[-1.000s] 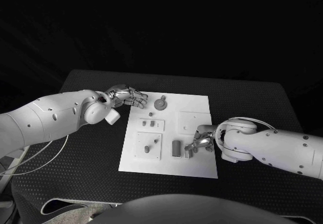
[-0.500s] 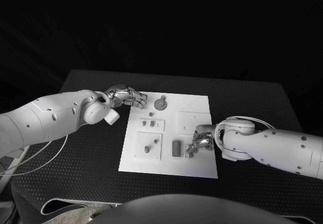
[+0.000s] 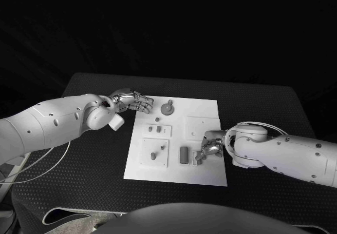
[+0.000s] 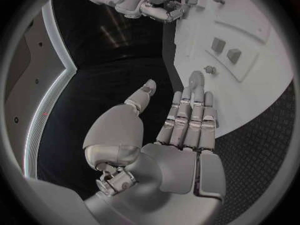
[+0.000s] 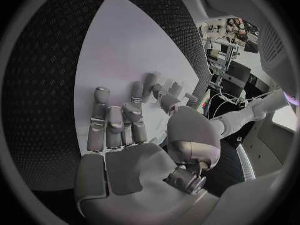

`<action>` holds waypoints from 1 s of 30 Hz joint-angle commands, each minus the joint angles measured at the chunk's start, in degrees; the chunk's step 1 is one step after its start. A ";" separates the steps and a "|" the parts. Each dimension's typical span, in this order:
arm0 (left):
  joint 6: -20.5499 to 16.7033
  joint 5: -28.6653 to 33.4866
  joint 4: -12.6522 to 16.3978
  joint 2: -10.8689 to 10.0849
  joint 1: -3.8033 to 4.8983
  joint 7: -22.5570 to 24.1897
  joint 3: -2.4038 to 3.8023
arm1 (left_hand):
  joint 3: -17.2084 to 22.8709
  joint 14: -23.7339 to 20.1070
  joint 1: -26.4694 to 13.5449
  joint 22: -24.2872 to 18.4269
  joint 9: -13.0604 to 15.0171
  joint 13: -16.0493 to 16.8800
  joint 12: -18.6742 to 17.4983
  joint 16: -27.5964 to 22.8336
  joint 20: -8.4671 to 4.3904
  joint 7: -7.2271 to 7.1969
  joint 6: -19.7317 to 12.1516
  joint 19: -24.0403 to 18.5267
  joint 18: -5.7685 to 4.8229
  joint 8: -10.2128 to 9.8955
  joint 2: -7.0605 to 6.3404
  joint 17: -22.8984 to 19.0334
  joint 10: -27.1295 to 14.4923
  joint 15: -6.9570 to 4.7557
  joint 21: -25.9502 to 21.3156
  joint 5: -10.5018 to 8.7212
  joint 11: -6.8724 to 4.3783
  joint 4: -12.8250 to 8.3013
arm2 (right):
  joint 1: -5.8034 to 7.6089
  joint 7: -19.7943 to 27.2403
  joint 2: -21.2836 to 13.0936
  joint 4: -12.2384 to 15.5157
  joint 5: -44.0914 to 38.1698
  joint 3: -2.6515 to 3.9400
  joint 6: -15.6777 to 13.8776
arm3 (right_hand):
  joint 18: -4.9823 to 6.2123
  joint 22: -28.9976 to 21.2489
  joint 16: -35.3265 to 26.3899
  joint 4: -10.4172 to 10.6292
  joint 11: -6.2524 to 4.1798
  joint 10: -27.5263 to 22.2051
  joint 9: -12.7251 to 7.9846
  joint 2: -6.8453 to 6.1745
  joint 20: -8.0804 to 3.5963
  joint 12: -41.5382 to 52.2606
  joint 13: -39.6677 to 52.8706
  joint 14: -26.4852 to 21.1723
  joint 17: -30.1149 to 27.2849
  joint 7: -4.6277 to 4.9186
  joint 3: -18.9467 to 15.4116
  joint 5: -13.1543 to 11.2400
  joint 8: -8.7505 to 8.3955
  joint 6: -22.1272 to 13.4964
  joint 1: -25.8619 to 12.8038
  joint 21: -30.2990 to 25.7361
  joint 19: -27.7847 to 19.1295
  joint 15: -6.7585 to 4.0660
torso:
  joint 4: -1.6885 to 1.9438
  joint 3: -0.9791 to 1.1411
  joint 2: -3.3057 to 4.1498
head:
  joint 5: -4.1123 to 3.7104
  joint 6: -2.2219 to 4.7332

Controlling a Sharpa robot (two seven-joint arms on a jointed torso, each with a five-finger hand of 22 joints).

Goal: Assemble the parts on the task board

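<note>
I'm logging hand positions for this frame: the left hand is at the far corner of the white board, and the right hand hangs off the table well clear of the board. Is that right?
Not quite. The left hand is at the far corner of the task board, but the right hand is not clear of it: the head view shows it over the board's near right part, fingers down beside the small grey parts.

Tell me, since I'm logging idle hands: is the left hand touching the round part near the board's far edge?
Apart. The head view shows bare task board between the left hand and the round part.
</note>
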 commanded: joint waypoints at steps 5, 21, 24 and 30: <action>0.73 -0.15 0.16 -0.07 0.03 0.59 0.03 | -0.25 -0.26 -0.42 0.06 0.02 0.02 0.00 -0.37 0.02 0.02 -0.31 -0.21 -0.42 0.35 0.00 0.10 -0.37 0.06 0.33 -0.21 -0.05 -0.09 | -0.71 -4.37 -2.20 -1.21 -2.98 -0.74 2.16 | 0.78 0.80 0.57 -0.42 -0.01 0.48 -0.10 0.28 0.04 -0.09 0.23 -0.18 -0.07 0.85 0.11 0.19 -1.84 -0.29 0.08 -0.39 0.28 -0.11 | 0.04 -0.04 -0.02 | 0.04 0.00; 0.79 -0.15 0.19 -0.16 0.03 0.54 0.03 | -0.65 -0.31 -0.95 0.08 0.06 0.02 0.00 -0.41 0.01 0.02 -0.37 -0.25 -0.43 0.40 -0.14 0.26 -0.40 0.07 0.33 -0.21 -0.04 -0.07 | -0.71 -4.83 -2.30 -0.73 -9.59 -0.75 1.58 | 0.78 0.77 0.54 -0.32 0.00 0.62 -0.09 0.03 0.16 -0.13 0.45 -0.58 -0.58 0.86 0.17 0.19 -2.00 -0.22 -0.76 -0.56 0.17 -0.05 | -0.04 0.00 0.01 | -0.19 0.00; 0.79 -0.15 0.21 -0.09 0.03 0.53 0.03 | -0.66 -0.31 -0.96 0.08 0.07 0.02 0.00 -0.42 0.01 0.02 -0.37 -0.25 -0.42 0.41 -0.14 0.27 -0.40 0.07 0.33 -0.21 -0.05 -0.08 | -0.71 -5.12 -2.06 -0.71 -9.84 -0.75 1.94 | 0.78 0.73 0.49 0.53 0.06 0.11 -0.12 -0.22 0.26 -0.46 -0.17 -0.88 -0.92 0.91 0.38 0.20 -2.23 -0.29 -1.91 -0.72 0.12 0.00 | 0.00 0.01 0.01 | -0.23 0.00; 0.90 -0.15 0.23 -0.07 0.03 0.55 0.03 | -0.69 -0.31 -0.98 0.08 0.07 0.02 0.00 -0.42 0.00 0.01 -0.38 -0.25 -0.42 0.41 -0.13 0.29 -0.40 0.06 0.32 -0.21 -0.05 -0.09 | -0.77 -4.93 -1.76 -0.94 -7.35 -0.75 3.46 | 0.78 0.78 0.39 2.34 0.34 -0.56 -0.47 0.74 0.44 -1.78 -0.70 -2.61 -2.67 1.25 0.90 0.19 -3.25 -1.23 -4.50 -1.18 -0.53 0.19 | 0.01 -0.02 -0.01 | -0.36 0.00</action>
